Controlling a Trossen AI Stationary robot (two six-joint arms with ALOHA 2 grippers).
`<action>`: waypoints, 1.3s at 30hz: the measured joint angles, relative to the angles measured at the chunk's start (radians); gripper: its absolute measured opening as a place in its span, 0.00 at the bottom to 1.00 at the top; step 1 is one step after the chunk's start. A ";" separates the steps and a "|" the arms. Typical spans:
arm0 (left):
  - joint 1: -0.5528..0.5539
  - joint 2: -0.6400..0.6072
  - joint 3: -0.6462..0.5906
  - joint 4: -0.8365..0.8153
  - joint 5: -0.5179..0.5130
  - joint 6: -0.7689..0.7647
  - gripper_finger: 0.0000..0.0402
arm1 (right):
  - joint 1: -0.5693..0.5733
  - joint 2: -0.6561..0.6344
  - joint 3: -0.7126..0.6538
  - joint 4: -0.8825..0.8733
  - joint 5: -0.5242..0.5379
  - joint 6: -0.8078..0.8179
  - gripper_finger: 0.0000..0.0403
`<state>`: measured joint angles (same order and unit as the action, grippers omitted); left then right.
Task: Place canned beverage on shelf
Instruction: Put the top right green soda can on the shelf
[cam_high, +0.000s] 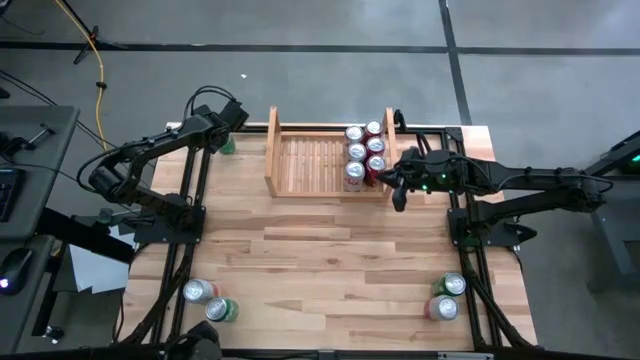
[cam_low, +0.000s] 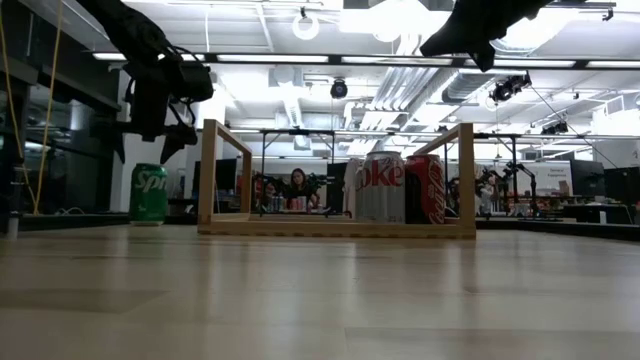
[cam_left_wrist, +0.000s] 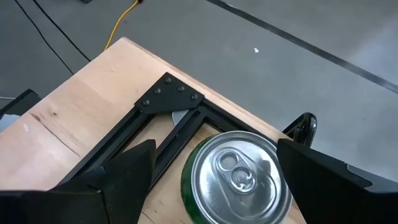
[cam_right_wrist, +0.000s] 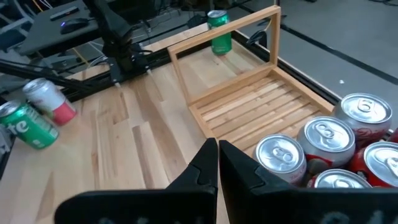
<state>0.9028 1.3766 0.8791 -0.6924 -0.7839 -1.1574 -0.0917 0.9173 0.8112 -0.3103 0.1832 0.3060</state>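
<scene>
Green and upright, the can (cam_left_wrist: 239, 180) the left hand (cam_left_wrist: 214, 171) is after stands at the bench's (cam_high: 330, 270) far left corner, outside the shelf's (cam_high: 305, 165) left side board and near the arm's mounting frame. That hand hangs directly over it with its fingers (cam_left_wrist: 124, 174) spread wide, one to each side of the lid and touching nothing. Nothing is held yet. The spread looks chosen to clear the can's width, so a straight drop would bring the pads down along its sides before they clench.

The shelf sits at the bench's far edge, its open front facing the near side. Six cans (cam_high: 363, 155), red and silver, are already packed in two rows against its right board, leaving the left part of the slatted base bare. That bare stretch is the likely place for the green can, and filling from one side keeps it easy to reach.

The right hand (cam_high: 400, 190) waits with fingers clenched on nothing, just off the shelf's right board beside the packed cans, out of the left arm's path.

More cans lie at the near corners: a pair on the left (cam_high: 210, 300) and a pair on the right (cam_high: 445, 297).
</scene>
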 joint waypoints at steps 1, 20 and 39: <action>0.000 0.000 0.000 0.000 -0.001 0.002 0.81 | 0.000 0.000 0.000 0.000 0.001 0.000 0.00; -0.017 0.035 0.000 0.035 -0.052 -0.004 0.81 | 0.000 0.000 0.000 0.000 0.001 0.000 0.00; -0.004 0.079 0.000 0.166 0.014 0.158 0.81 | 0.000 0.000 0.000 -0.001 0.001 0.008 0.00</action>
<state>0.8985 1.4560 0.8795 -0.5263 -0.7698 -0.9991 -0.0917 0.9173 0.8112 -0.3111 0.1844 0.3141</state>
